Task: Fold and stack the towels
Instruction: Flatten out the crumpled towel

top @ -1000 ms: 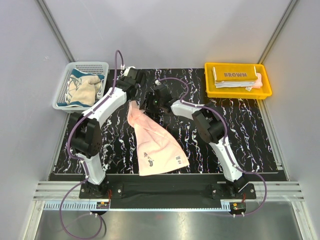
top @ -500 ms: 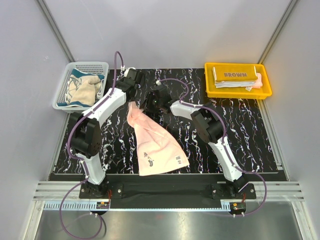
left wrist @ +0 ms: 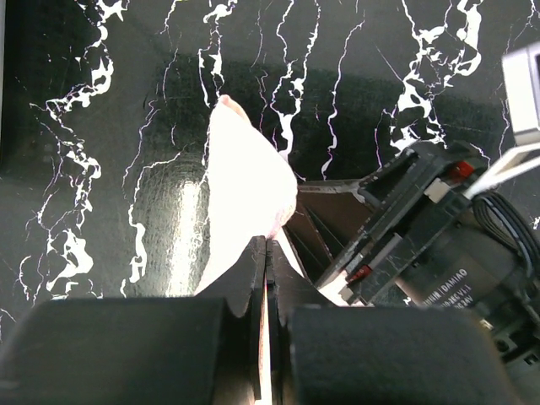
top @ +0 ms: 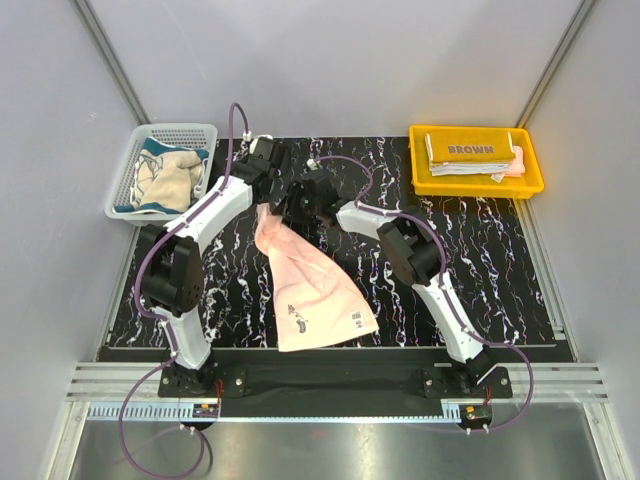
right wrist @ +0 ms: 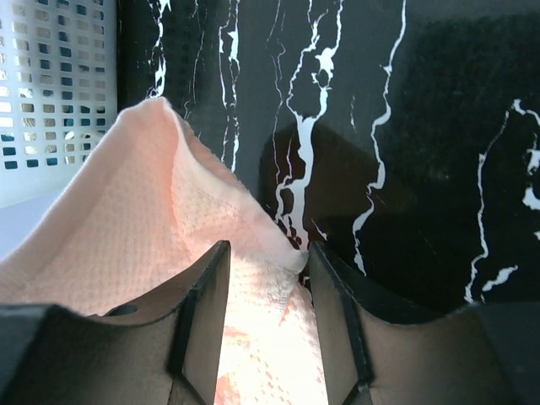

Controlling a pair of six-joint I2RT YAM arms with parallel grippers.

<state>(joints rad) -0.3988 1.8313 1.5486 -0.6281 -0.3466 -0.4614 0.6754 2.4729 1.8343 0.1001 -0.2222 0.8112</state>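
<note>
So the pink waffle-textured cloth towel (top: 315, 295) is found in the middle of the table. Its far corner is lifted up, and the rest is draped down toward the near edge, where it's spread flat on the surface. That raised corner is pinched by the left gripper (top: 268, 203). In the left wrist view the jaws of the left gripper (left wrist: 266, 246) are seen pressed tight together on the cloth (left wrist: 245, 177).

The right gripper (top: 293, 207) is parked just right of it, at the same bunched-up bit. From its own camera the right gripper (right wrist: 266, 251) is seen with its jaws standing apart. A fold of the pink fabric (right wrist: 152, 211) is poked in between them but nothing is clamped.

Far left, a cream and teal towel (top: 170, 175) is crumpled inside the white plastic mesh basket (top: 120, 190). Far right, a folded stack topped by a mustard-yellow towel with "BROWN" lettering (top: 470, 150) is sat in the yellow plastic tray (top: 475, 186). Everything is laid out on the black white-veined marble-look table (top: 490, 260).
</note>
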